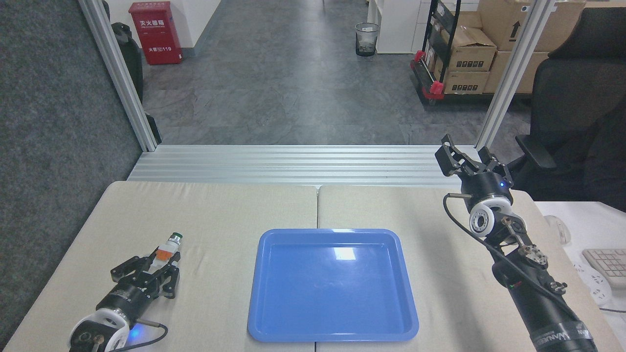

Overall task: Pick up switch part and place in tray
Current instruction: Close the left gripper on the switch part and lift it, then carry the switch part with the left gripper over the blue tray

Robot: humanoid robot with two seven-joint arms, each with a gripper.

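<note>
The switch part (167, 248), white and orange with a silver neck and dark green tip, sticks out up and to the right from my left gripper (159, 266), which is shut on its white body low over the table's left side. The blue tray (332, 286) lies flat in the middle of the table, to the right of that gripper, with nothing in it. My right gripper (467, 155) is raised at the far right edge of the table, fingers spread open and holding nothing.
The table (220, 215) is covered in beige cloth. A white side desk with a keyboard (606, 266) and a mouse (557, 229) sits at the right. A black chair (577, 112) stands behind the right arm. Aluminium rails (293, 164) border the far edge.
</note>
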